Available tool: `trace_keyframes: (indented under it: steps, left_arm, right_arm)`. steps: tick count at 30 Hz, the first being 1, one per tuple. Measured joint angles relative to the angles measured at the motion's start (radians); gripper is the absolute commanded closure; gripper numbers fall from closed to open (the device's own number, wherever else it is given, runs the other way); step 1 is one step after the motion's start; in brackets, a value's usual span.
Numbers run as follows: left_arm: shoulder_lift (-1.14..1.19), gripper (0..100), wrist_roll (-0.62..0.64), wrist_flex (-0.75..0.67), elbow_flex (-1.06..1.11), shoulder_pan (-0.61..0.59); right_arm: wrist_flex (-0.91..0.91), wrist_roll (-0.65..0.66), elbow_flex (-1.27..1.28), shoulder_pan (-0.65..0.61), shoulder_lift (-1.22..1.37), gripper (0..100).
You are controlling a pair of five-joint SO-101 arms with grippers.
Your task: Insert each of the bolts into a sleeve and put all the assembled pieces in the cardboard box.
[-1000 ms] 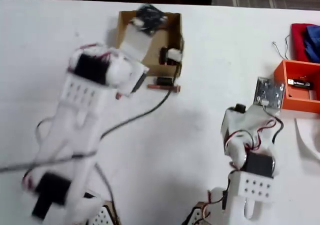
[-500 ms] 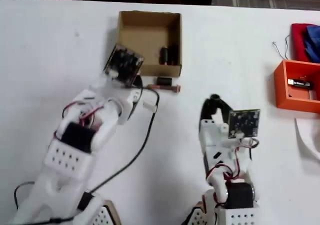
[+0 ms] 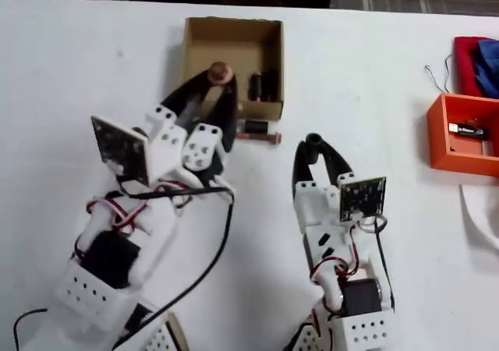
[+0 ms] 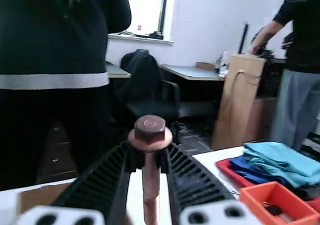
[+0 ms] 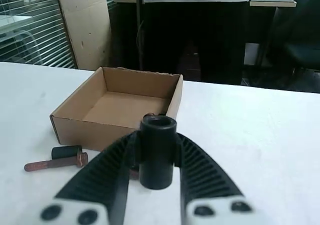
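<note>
Close to the cardboard box's near wall, the left tool clamps a bolt upright, head up, while the right tool, farther from the box, grips a sleeve upright, well apart.

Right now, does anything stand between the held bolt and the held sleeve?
The left gripper holds the bolt, the right gripper the sleeve. A spare bolt and spare sleeve lie on the table between them, beside the box; nothing else visible.
</note>
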Motion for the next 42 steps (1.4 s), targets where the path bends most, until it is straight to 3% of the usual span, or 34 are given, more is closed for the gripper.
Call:
trace_keyframes:
  steps: [3, 8, 12, 25, 32, 39, 42]
  left_arm:
    - [0.032, 97, 0.034, 0.003, -0.021, 0.034]
    - [0.121, 97, 0.098, 0.11, -0.173, 0.083]
    - [0.224, 97, 0.129, 0.196, -0.265, 0.133]
    - [0.305, 97, 0.132, 0.207, -0.328, 0.172]
    - [0.31, 97, 0.132, 0.169, -0.33, 0.172]
    - [0.365, 97, 0.132, 0.16, -0.33, 0.172]
    - [0.377, 97, 0.075, 0.16, -0.33, 0.186]
  right_arm:
    - [0.037, 0.0, -0.026, 0.002, 0.0, 97.8]
    - [0.249, 0.0, -0.157, 0.002, 0.0, 97.8]
    - [0.265, 0.0, -0.18, -0.002, 0.0, 97.8]
    - [-0.267, 0.023, 0.051, 0.0, 0.003, 97.8]
    - [-0.341, 0.163, 0.052, -0.052, 0.005, 97.8]
    - [-0.341, 0.178, 0.054, -0.109, 0.005, 97.8]
    - [-0.341, 0.178, 0.054, -0.115, 0.005, 97.8]
